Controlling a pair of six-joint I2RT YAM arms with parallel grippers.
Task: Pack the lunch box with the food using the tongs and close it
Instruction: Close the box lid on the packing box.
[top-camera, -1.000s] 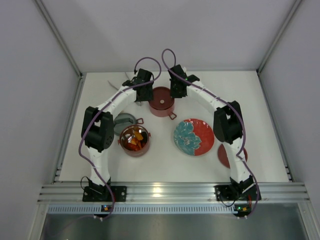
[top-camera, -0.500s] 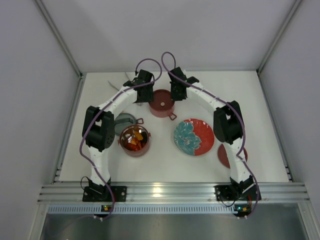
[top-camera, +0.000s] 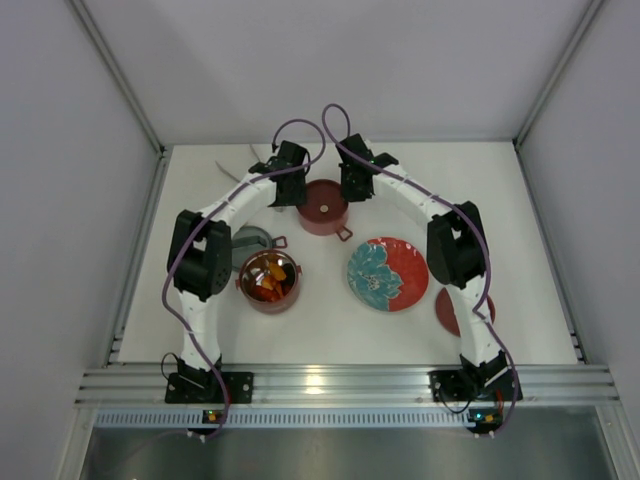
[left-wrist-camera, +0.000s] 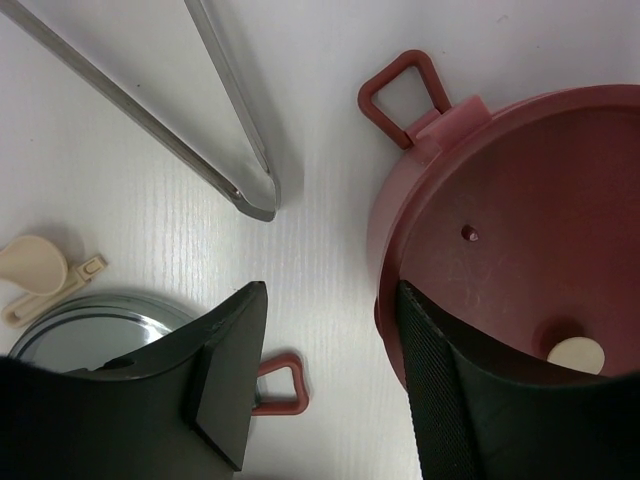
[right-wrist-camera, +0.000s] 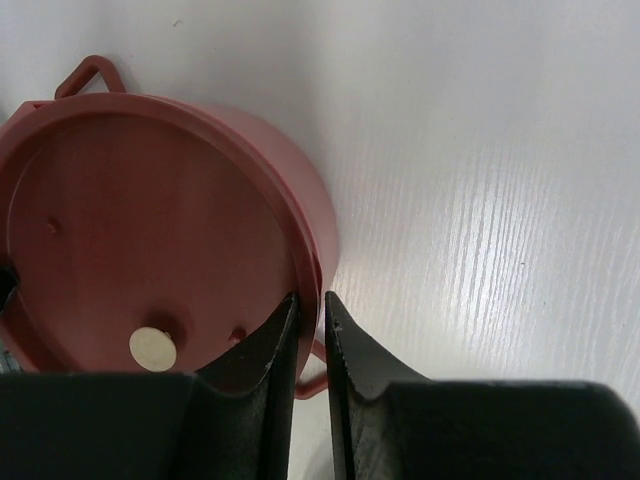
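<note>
The lunch box's lidded pot (top-camera: 323, 205) is sitting far-centre on the bench (top-camera: 330, 330). My left hand (left-wrist-camera: 330, 300) is straddling its rim, half open, empty. My right hand (right-wrist-camera: 311, 300) is nearly shut there, and I cannot tell if it's gripping. I'm likely closing up, and stacking next needs firm holds.

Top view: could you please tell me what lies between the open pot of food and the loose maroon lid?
The red plate with the teal flower, seen in the top view.

Maroon-lidded pot (top-camera: 322, 207) upright; open pot (top-camera: 270, 306) with food (top-camera: 268, 283); tongs (left-wrist-camera: 260, 203) flat nearby.
</note>
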